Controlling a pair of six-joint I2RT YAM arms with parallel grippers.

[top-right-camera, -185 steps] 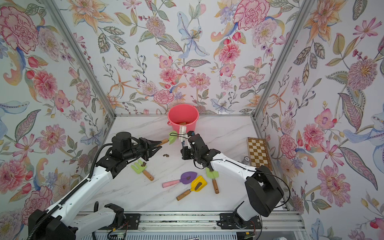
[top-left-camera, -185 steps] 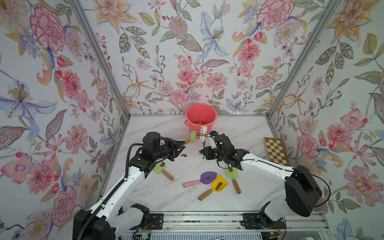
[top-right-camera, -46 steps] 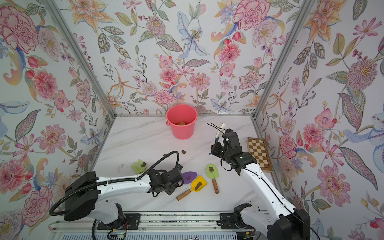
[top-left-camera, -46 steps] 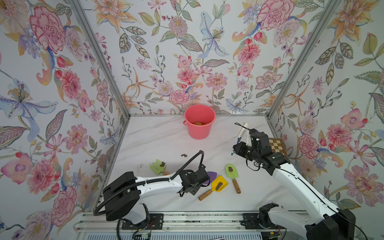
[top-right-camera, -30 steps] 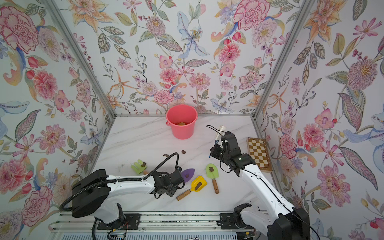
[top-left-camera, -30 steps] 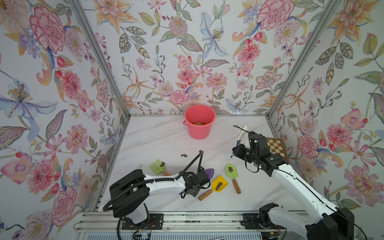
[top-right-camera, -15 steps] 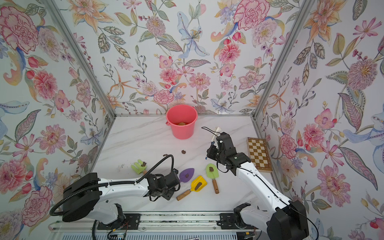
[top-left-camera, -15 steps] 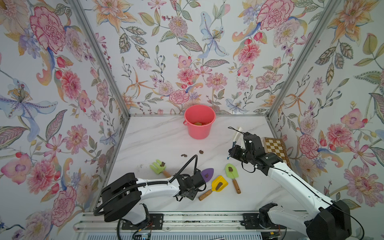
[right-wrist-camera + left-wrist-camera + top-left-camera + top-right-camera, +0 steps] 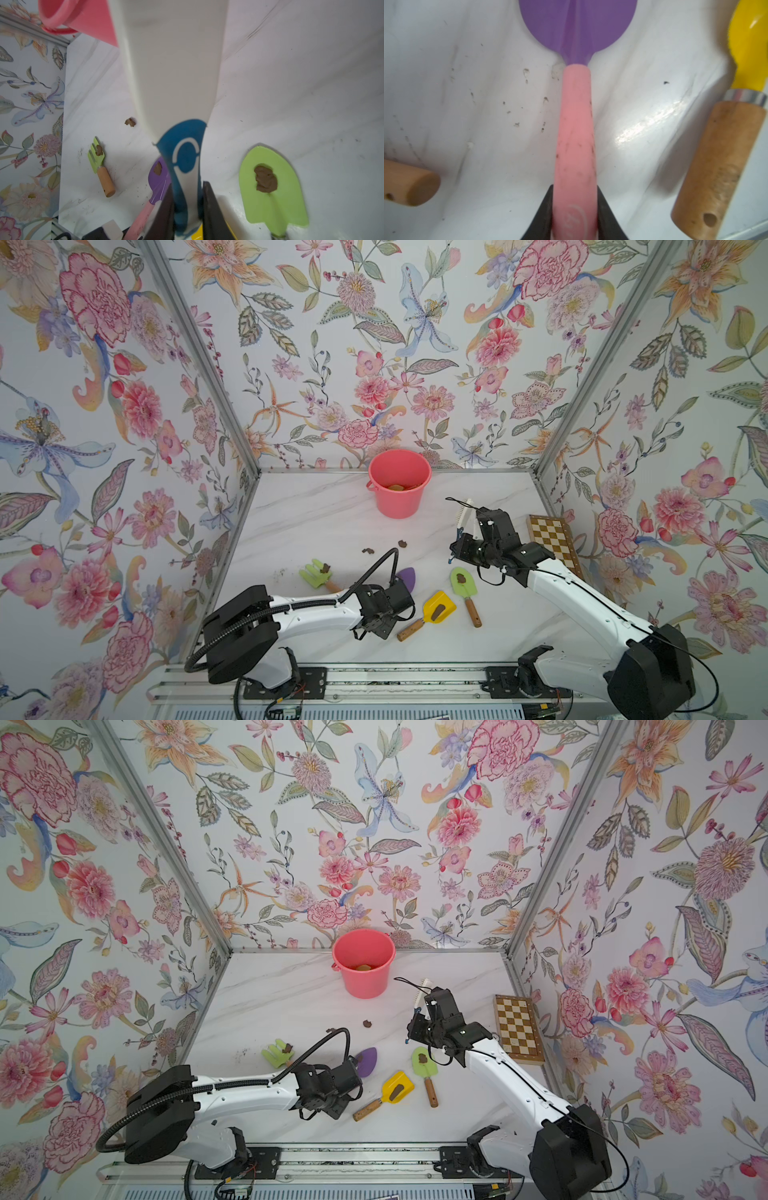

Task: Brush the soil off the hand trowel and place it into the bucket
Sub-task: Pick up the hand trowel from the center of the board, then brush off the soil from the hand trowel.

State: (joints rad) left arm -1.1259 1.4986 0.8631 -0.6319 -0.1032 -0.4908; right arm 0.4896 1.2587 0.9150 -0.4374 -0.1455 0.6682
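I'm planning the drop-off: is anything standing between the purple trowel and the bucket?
Nothing visible does. Only two small soil lumps lie between the purple trowel and the bucket; the right gripper with its brush stands aside.

Both arms are smooth and white with fat black joints (image 9: pixel 241 630). A bumpy black hose (image 9: pixel 307 604) runs along the left arm (image 9: pixel 316 618). A thin black wire (image 9: pixel 490 583) hangs by the right arm (image 9: pixel 582 608). The left gripper (image 9: pixel 574 216) has black fingers (image 9: pixel 542 218)

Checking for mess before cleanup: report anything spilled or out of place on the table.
Two loose soil lumps lie on the bare table between the bucket and the purple trowel, off any blade. A chessboard at the right edge looks unrelated to gardening.
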